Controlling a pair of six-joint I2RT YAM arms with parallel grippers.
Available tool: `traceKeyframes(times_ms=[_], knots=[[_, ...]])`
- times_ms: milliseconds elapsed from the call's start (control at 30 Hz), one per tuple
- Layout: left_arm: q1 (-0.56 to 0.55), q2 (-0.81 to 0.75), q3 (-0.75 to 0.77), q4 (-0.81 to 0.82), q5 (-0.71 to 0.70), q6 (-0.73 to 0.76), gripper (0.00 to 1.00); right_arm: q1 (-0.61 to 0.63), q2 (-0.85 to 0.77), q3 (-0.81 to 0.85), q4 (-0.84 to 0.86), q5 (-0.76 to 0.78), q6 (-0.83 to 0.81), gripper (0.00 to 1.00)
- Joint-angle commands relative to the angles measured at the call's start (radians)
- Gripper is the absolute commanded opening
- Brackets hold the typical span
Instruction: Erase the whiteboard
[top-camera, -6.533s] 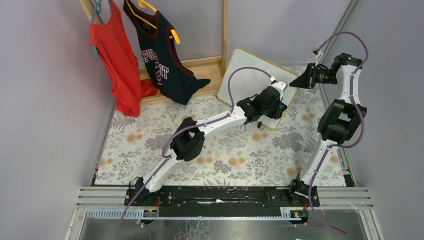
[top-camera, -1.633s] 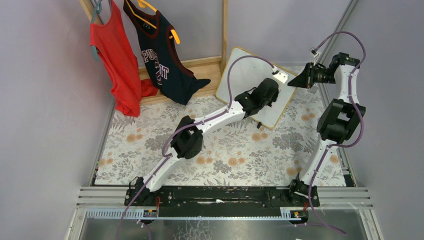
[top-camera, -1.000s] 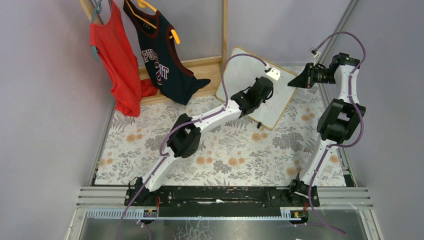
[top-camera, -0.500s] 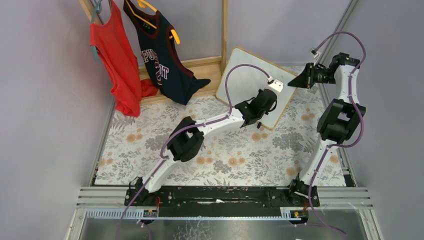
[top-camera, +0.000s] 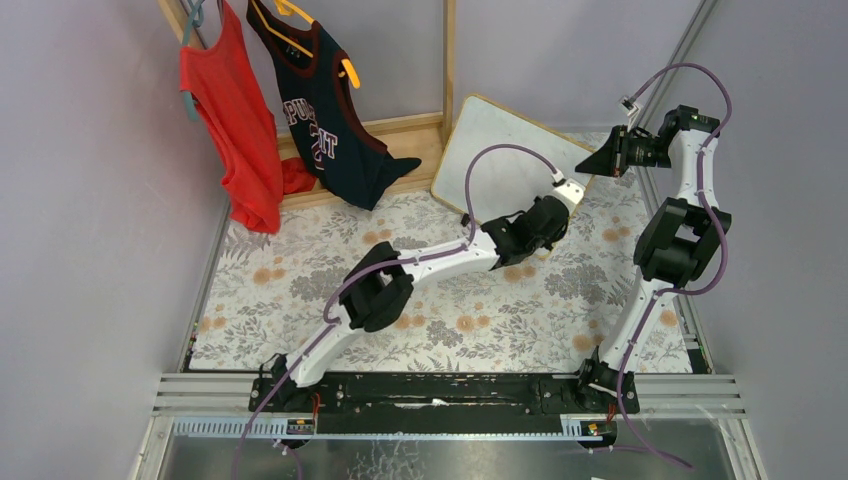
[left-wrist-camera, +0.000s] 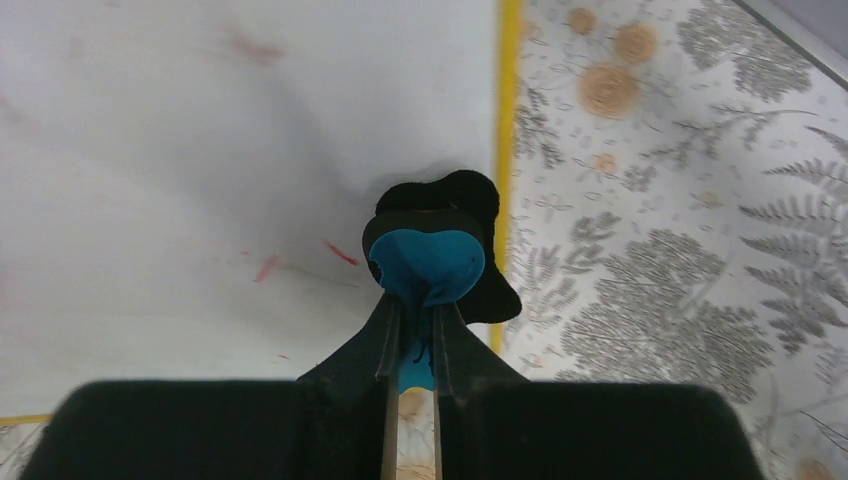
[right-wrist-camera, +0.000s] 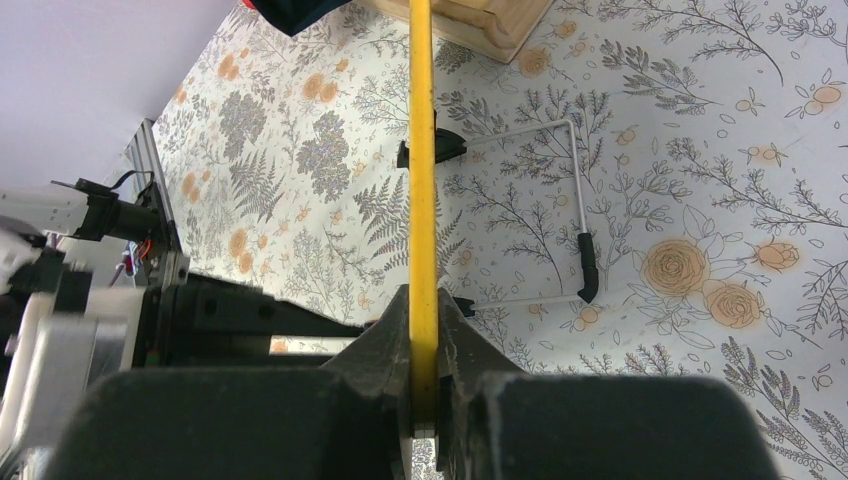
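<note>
The whiteboard (top-camera: 500, 160) leans tilted at the back of the floral table. In the left wrist view its white face (left-wrist-camera: 200, 150) shows faint red smears and a yellow edge. My left gripper (left-wrist-camera: 415, 335) is shut on the small blue eraser (left-wrist-camera: 430, 265), whose black felt pad presses the board near its right edge. In the top view the left gripper (top-camera: 548, 222) is at the board's lower right corner. My right gripper (right-wrist-camera: 423, 305) is shut on the board's yellow frame edge (right-wrist-camera: 421, 150), holding it at the right corner (top-camera: 590, 160).
A red shirt (top-camera: 228, 120) and a dark jersey (top-camera: 325, 110) hang from a wooden rack (top-camera: 448, 70) at the back left. The board's white wire stand with black feet (right-wrist-camera: 575, 230) rests on the tablecloth. Walls close in on both sides.
My left gripper has swept the eraser up the board and back down to its lower right corner. The right gripper has kept its hold on the frame.
</note>
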Motion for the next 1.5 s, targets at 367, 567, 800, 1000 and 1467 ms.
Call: traceKeyframes(times_ms=[367,567,800,1000,1467], knots=[[0.024,-0.007,-0.062,0.022,-0.034,0.021,0.00,0.026,0.012,-0.016,-0.038,0.095,-0.085,0.00],[0.070,-0.007,-0.065,0.015,-0.043,0.023,0.00,0.025,0.012,-0.017,-0.039,0.096,-0.088,0.00],[0.128,-0.046,-0.082,0.022,-0.055,0.039,0.00,0.024,0.015,-0.014,-0.041,0.099,-0.088,0.00],[0.173,-0.062,-0.077,0.023,-0.068,0.067,0.00,0.025,0.014,-0.014,-0.042,0.098,-0.090,0.00],[0.158,-0.048,-0.027,0.004,-0.040,0.057,0.00,0.024,0.017,-0.011,-0.042,0.099,-0.087,0.00]])
